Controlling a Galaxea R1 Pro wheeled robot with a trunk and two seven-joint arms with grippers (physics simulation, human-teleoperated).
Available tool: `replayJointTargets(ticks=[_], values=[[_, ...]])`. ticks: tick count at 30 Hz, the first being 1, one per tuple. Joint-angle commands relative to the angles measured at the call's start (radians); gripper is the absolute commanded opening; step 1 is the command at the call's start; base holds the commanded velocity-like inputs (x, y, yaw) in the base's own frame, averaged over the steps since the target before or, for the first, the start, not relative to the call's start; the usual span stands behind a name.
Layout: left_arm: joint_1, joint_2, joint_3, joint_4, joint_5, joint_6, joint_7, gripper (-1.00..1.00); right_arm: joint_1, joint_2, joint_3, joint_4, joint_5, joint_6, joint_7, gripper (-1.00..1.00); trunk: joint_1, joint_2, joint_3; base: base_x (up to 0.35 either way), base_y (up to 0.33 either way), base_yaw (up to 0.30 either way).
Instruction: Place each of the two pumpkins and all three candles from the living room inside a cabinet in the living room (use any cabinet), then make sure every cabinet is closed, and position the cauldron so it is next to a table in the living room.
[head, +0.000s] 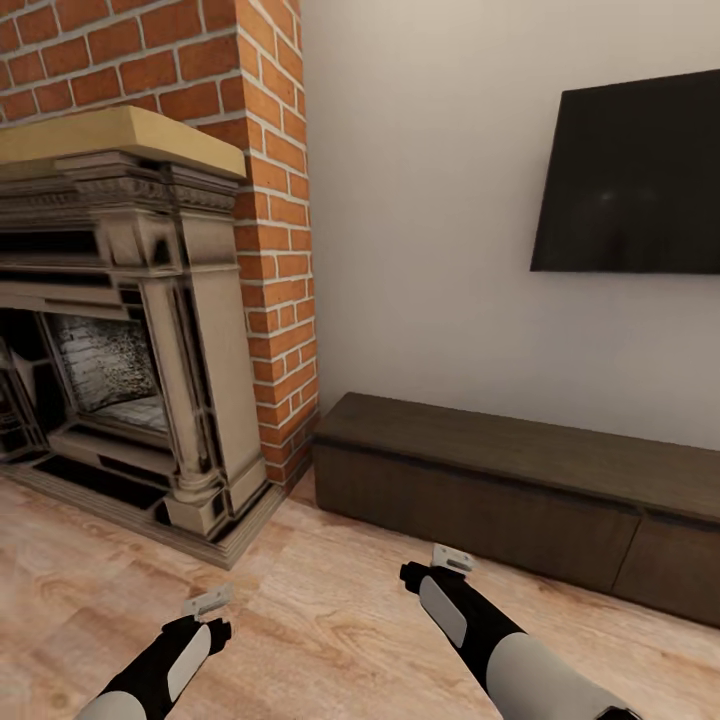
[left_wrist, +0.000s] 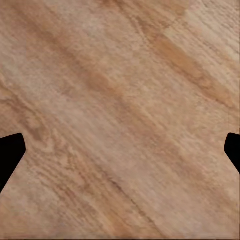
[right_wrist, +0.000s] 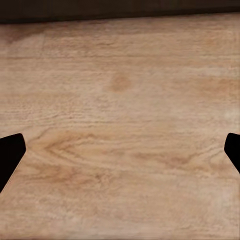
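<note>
Nearest, my left claw (head: 207, 601) and right claw (head: 452, 558) hang spread and empty over the wood floor (head: 330, 640). Beyond them the cabinet (head: 480, 480) sits against the wall, drawers shut, beside the fireplace (head: 130, 330), under the television (head: 630, 170). Risk: driving closer could knock the right arm into the cabinet front. The cabinet's right end is cut off.

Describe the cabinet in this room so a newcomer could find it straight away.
Start at the red brick chimney column with the ornate fireplace at its foot, and look right along the pale wall. Under the black wall-mounted screen, on the wooden floor, sits the cabinet: a long, low, dark-brown unit against the wall. Its flat top and plain closed fronts set it apart from the carved, pale fireplace surround.
</note>
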Motion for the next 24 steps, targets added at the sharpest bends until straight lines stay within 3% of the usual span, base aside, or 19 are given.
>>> replayJointTargets(ticks=[1, 6, 15, 24], values=[[0.0, 0.0, -0.003, 0.012, 0.007, -0.002, 0.006, 1.0, -0.001, -0.002, 0.008, -0.002, -0.006, 0.004, -0.008, 1.0, -0.001, 0.0, 0.002, -0.109, 0.07, 0.246], [0.0, -0.001, -0.003, 0.037, 0.005, -0.036, 0.006, 1.0, -0.001, -0.003, 0.009, -0.002, -0.003, 0.003, -0.008, 1.0, -0.003, 0.002, 0.016, -0.106, 0.063, 0.245], [0.0, -0.001, 0.0, 0.039, 0.007, -0.039, 0.003, 1.0, -0.001, 0.0, 0.012, 0.008, -0.004, -0.036, -0.007, 1.0, -0.038, 0.065, 0.036, -0.013, 0.005, 0.243], [0.0, 0.001, 0.002, 0.037, 0.008, -0.04, -0.044, 1.0, -0.001, 0.001, 0.015, 0.045, -0.003, -0.059, -0.007, 1.0, -0.072, 0.128, 0.054, 0.0, 0.0, 0.223]])
